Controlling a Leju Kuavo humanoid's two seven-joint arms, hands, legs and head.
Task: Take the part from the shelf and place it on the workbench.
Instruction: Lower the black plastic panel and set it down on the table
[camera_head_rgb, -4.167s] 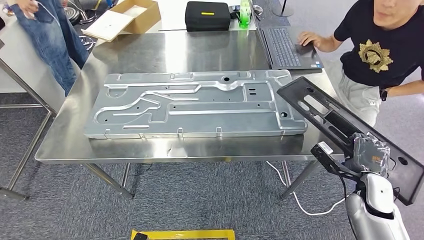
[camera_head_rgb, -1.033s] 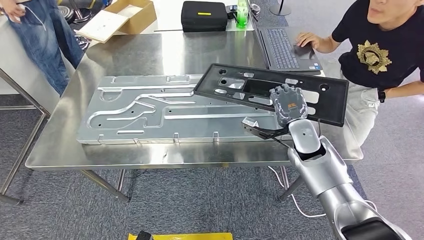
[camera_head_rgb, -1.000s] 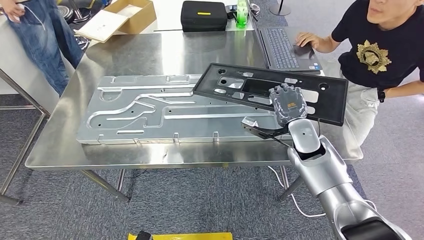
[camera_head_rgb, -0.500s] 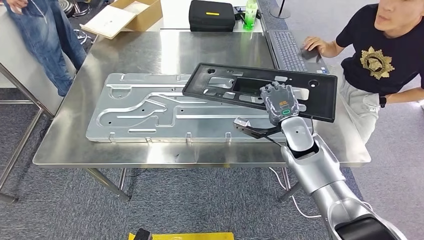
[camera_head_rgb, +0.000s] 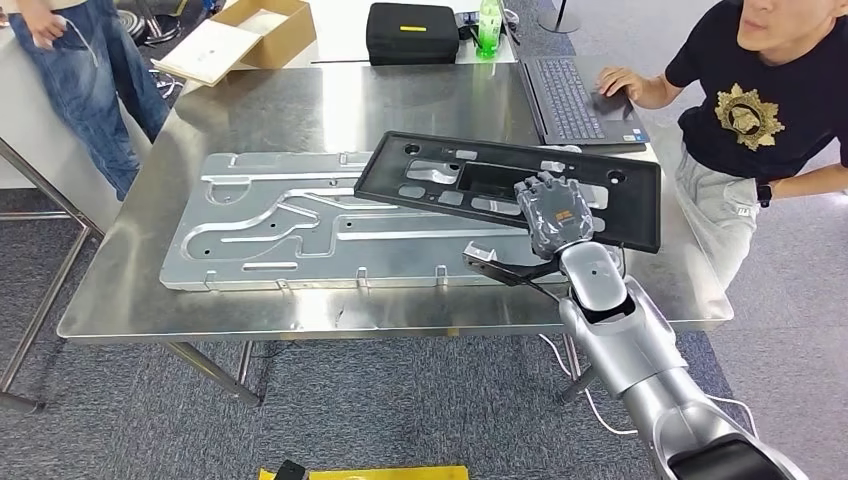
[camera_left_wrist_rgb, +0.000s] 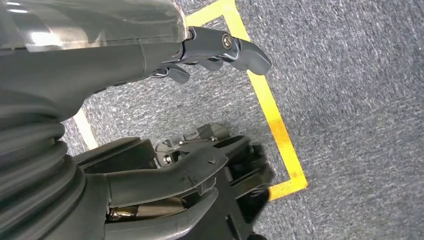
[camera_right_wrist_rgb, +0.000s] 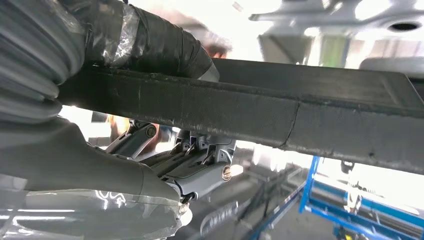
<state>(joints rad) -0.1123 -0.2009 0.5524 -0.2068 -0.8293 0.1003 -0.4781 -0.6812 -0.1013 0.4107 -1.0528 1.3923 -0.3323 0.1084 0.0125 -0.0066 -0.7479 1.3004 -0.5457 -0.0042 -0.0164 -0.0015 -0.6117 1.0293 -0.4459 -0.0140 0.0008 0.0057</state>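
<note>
A long black plastic part (camera_head_rgb: 470, 183) with cut-outs hangs over the steel workbench (camera_head_rgb: 300, 110), its far end above a large silver stamped panel (camera_head_rgb: 300, 220). My right hand (camera_head_rgb: 553, 215) grips the part near its right half, fingers over the top face. From the right wrist the part's dark edge (camera_right_wrist_rgb: 280, 110) runs across, with my thumb (camera_right_wrist_rgb: 165, 42) against one side and my fingers (camera_right_wrist_rgb: 200, 160) on the other. My left hand (camera_left_wrist_rgb: 215, 50) hangs over the grey carpet, fingers slightly curled and holding nothing.
A person in a black shirt (camera_head_rgb: 770, 100) sits at the bench's right end, one hand on a laptop (camera_head_rgb: 580, 100). Another person in jeans (camera_head_rgb: 80, 70) stands at far left. A black case (camera_head_rgb: 412, 32), green bottle (camera_head_rgb: 488, 28) and cardboard box (camera_head_rgb: 250, 35) sit beyond.
My right arm has swung the black part from beside the bench in over it, leftward above the silver panel. The camera has shifted slightly.
</note>
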